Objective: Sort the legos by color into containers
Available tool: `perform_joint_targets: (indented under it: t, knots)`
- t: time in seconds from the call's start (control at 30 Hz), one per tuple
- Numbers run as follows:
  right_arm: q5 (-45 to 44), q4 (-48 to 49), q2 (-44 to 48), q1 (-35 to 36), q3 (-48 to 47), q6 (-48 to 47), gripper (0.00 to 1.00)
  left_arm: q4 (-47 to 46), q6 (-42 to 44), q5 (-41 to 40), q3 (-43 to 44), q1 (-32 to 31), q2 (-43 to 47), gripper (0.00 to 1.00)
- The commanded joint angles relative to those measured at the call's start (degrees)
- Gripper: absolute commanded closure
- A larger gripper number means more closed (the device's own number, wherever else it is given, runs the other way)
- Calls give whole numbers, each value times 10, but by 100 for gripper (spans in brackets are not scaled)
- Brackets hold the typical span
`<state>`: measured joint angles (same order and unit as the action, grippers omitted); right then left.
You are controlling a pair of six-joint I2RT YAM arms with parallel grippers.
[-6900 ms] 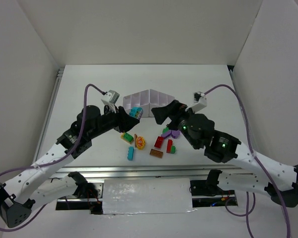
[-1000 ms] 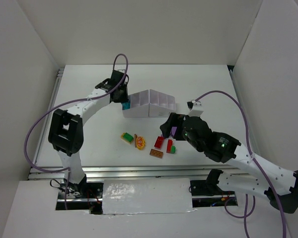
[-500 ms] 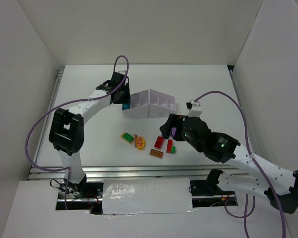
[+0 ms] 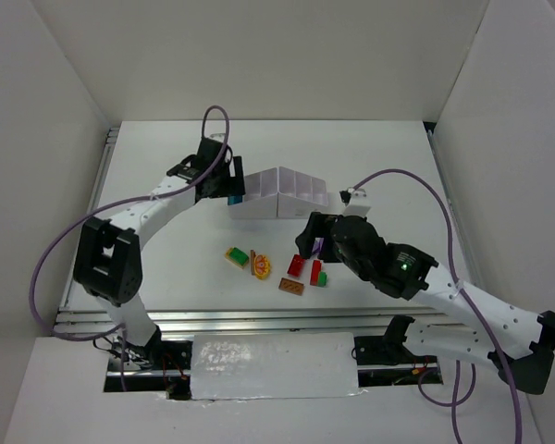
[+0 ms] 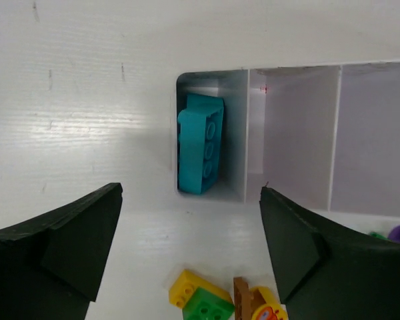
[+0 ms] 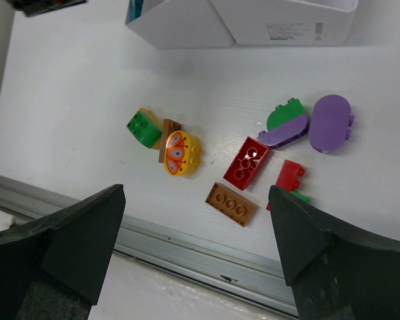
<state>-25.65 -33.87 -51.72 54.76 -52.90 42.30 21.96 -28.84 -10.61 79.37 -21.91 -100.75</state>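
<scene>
From above, the white angular plastic organizer tray stands towards the far middle of the table. The left gripper hangs at the tray's left end over a teal-blue plastic brick. The right gripper hovers nearer, above the right part of the loose bricks, which lie between the tray and the near edge.

The left wrist view shows the left gripper spread wide and holding nothing. The teal-blue plastic brick lies in the tray's leftmost compartment, against its left wall; the next two compartments look bare.

The right wrist view shows the right gripper also spread and empty above the unsorted pieces. A yellow-and-green brick touches a thin brown piece and a round yellow piece with an orange print. To the right lie a dark red brick, a flat brown plate, a small red brick and two purple rounded pieces.

The pieces lie close together, so fingers closing on one could catch or nudge its neighbour. The rounded purple ones may squirt out of a pinch. The tray looks light, and a finger clipping its wall could shove it. Both arms working near the tray might also meet.

The white table is matte with faint scuffs, and a metal rail runs along its near edge. Plain white walls close in the left, far and right sides.
</scene>
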Motion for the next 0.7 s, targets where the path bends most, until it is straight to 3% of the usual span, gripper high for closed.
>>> perform_joint_targets:
  t: [0.0, 0.17, 0.37, 0.5, 0.67]
  knots:
    - [-2, 8, -23, -6, 2, -2, 5, -5, -17, -21, -20, -3, 99, 1]
    - [23, 19, -85, -7, 6, -2, 9, 52, -36, -57, -79, -15, 225, 0]
    - [89, 59, -168, 10, 3, -80, 13, 122, -43, -78, -145, -31, 379, 0]
    - [148, 101, -181, 18, 19, -133, 13, 174, -22, -85, -171, -36, 454, 0]
    - [185, 102, -199, 19, 24, -152, 15, 175, 15, -77, -227, -36, 545, 1]
